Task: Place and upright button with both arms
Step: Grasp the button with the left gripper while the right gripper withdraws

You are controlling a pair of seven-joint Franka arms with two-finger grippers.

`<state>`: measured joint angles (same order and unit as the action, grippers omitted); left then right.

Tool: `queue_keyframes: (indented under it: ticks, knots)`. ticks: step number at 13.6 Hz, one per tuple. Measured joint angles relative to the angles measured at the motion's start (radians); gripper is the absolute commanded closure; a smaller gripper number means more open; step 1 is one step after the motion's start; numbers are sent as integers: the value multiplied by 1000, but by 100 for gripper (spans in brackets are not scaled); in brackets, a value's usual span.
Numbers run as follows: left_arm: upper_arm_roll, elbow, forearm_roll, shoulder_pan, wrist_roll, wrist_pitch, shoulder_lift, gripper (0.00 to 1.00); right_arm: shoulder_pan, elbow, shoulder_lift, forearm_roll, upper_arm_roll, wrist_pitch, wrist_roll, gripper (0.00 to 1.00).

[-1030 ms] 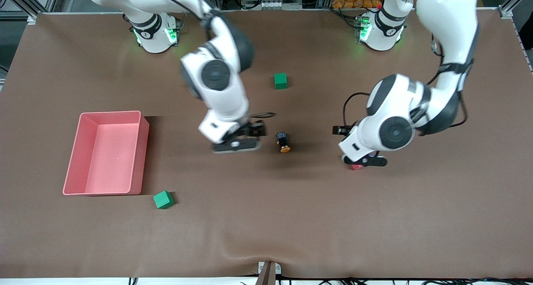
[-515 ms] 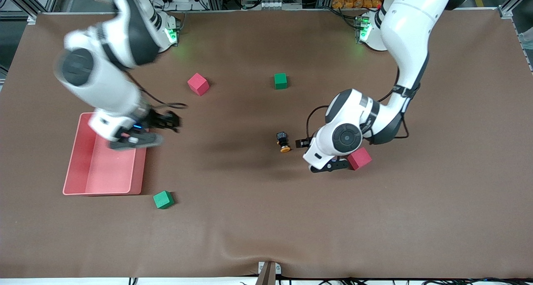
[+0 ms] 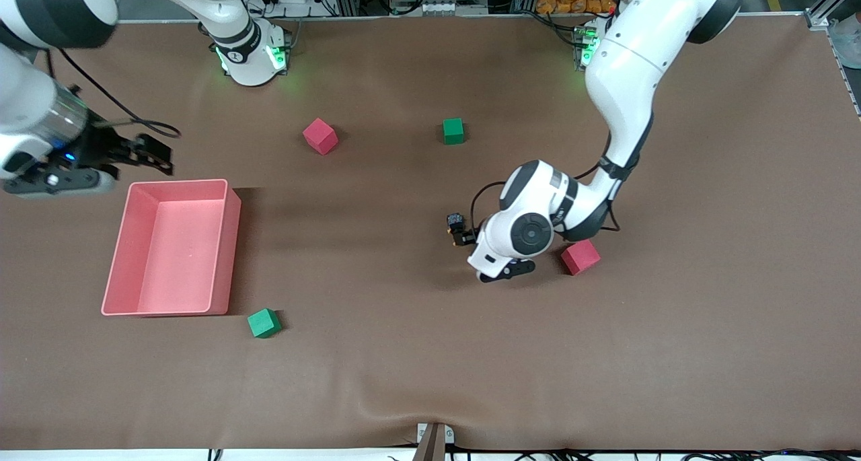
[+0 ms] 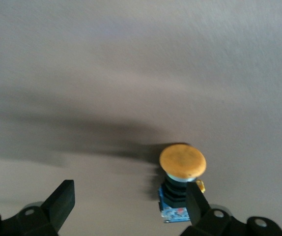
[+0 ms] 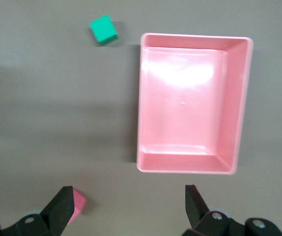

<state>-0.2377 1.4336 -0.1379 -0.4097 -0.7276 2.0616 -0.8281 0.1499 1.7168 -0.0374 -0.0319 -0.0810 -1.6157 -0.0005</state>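
Observation:
The button lies on its side near the middle of the brown table, dark body toward the robots' bases, orange cap partly hidden under the left wrist. In the left wrist view the button lies between my fingers, close against one finger. My left gripper is open and low over it; in the front view the left gripper is mostly hidden under its wrist. My right gripper is open and empty, high above the table beside the pink tray; it also shows in the right wrist view.
A pink tray sits toward the right arm's end. A pink cube lies right beside the left wrist. Another pink cube and a green cube lie nearer the bases. A second green cube lies beside the tray.
My right arm has swung away from the button and up to beside the pink tray. My left gripper has moved from over the pink cube to the button. The button has not moved.

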Motion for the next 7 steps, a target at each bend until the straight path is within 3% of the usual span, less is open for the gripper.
queue_keyframes:
  ticks: [4,7]
  knots:
    - [0,-22,0,-32,-1,0,-2,8,-36,-67,-8,-6,-27,83,-25,0]
    - [0,-44,0,-57,-1,0,-30,15,-158,-67,-4,66,-77,86,-215,0]
